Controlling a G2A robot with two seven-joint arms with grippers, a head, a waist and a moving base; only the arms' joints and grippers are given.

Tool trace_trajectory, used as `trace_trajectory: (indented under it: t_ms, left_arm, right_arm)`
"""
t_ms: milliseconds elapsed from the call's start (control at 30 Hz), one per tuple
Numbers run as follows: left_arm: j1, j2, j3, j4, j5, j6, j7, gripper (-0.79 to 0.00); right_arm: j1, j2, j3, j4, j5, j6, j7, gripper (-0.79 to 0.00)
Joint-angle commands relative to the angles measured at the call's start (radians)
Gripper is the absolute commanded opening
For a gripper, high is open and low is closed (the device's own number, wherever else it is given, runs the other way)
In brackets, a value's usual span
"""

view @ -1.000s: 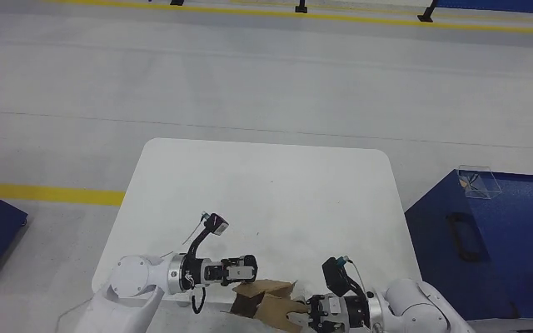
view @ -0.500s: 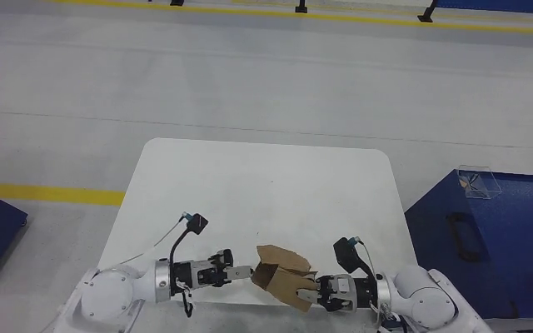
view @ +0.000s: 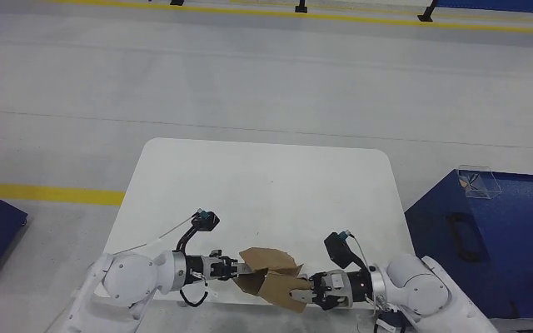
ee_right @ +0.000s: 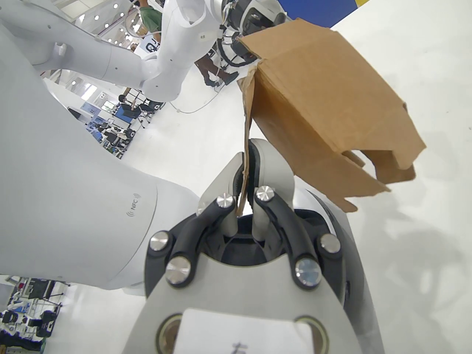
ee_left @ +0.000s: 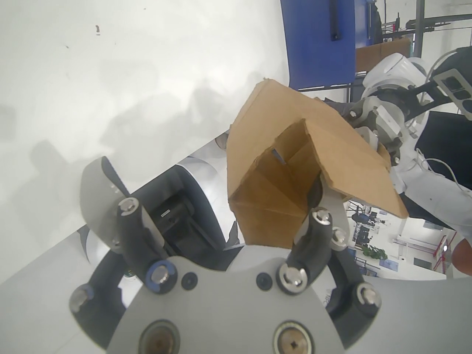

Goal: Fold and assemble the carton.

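Brown corrugated card, opened partway into a rough tube: the carton hangs in the air over the near edge of the white worktop, between the two arms, resting on nothing that I can make out. Noted that the right jaws are pinched tight on one thin flap, seen edge-on in the right wrist view, with the card sandwiched between them. This reads as the anchoring hold, taken on a side flap so the body of the box stays free to be worked from the other end. By contrast the left jaws stand wide apart and grip nothing. One jaw is tucked against the open end beneath an overhanging flap, while the other is well clear in open air (so a push or a lever, I judge, rather than a grasp). The open end faces the left arm, with inner flaps partly folded in, and the far end has its flaps splayed loose. Holding it off the worktop probably gives both arms room to swing flaps. Progress, by my guess: early to middle, neither end closed. Risk: a single-flap pinch is weak, and a firm shove could tear that fold or collapse the tube.
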State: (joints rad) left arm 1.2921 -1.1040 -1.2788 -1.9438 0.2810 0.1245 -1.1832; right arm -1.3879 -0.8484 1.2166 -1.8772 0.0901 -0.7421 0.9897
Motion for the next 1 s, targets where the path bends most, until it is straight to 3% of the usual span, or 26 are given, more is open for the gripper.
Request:
trace_trajectory:
  t_ms: [0,200,267,333,400,433,467,500,700,967]
  left_arm:
    - [-0.01,0.0,0.009,0.006,-0.007,-0.007,-0.003,0.0]
    - [-0.036,0.001,0.054,0.011,0.014,-0.006,-0.013,0.0]
    - [-0.044,0.001,0.066,0.019,0.011,-0.011,-0.003,-0.114]
    - [-0.053,0.0,0.082,0.027,0.016,-0.01,-0.001,-0.172]
    - [-0.062,-0.001,0.092,0.035,0.002,-0.015,0.001,-0.299]
    - [-0.066,-0.001,0.096,0.04,-0.005,-0.017,0.001,-0.4]
    - [-0.071,-0.001,0.099,0.045,-0.009,-0.018,0.0,-0.526]
    - [-0.075,-0.001,0.103,0.05,-0.01,-0.018,0.002,-0.785]
    - [-0.097,0.0,0.116,0.065,-0.018,-0.002,0.01,-0.785]
    - [-0.135,-0.004,0.103,0.123,-0.157,0.047,0.015,-0.785]
  right_arm:
    - [0.019,0.0,-0.011,0.011,0.028,0.0,0.019,-0.785]
    - [0.07,-0.003,-0.046,0.037,0.085,0.002,0.075,-0.785]
    - [0.083,-0.004,-0.055,0.045,0.093,0.003,0.08,-0.785]
    - [0.093,-0.005,-0.06,0.053,0.098,0.003,0.079,-0.785]
    - [0.101,-0.006,-0.065,0.065,0.109,-0.001,0.079,-0.785]
    - [0.105,-0.006,-0.068,0.071,0.112,-0.002,0.081,-0.785]
    - [0.109,-0.006,-0.069,0.078,0.116,-0.004,0.08,-0.785]
    - [0.111,-0.006,-0.07,0.084,0.121,-0.004,0.08,-0.785]
    - [0.119,-0.006,-0.071,0.107,0.133,-0.015,0.073,-0.785]
    - [0.111,-0.002,-0.061,0.129,0.12,-0.027,0.058,-0.785]
